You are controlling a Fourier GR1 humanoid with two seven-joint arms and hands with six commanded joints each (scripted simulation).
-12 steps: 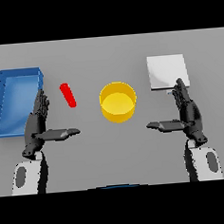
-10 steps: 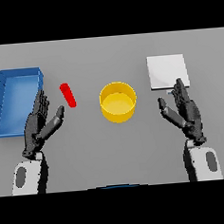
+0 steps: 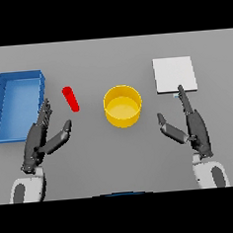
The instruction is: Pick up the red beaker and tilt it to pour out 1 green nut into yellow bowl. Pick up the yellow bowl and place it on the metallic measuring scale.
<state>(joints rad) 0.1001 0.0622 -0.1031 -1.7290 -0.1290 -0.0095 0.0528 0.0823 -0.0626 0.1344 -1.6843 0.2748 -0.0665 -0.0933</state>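
The red beaker (image 3: 71, 99) stands upright on the grey table, left of the yellow bowl (image 3: 122, 106), which stands upright at the centre. The metallic measuring scale (image 3: 174, 75) is a flat light square at the back right. My left hand (image 3: 40, 140) is open, fingers straight, just below and left of the beaker and not touching it. My right hand (image 3: 192, 126) is open too, its fingertips reaching the scale's near edge, right of the bowl. I can make out no green nut.
A blue tray (image 3: 18, 102) sits at the far left, close beside my left hand.
Both thumbs have swung from pointing inward to slanting forward. The left hand has tilted toward the beaker. The beaker, bowl and scale have not moved.
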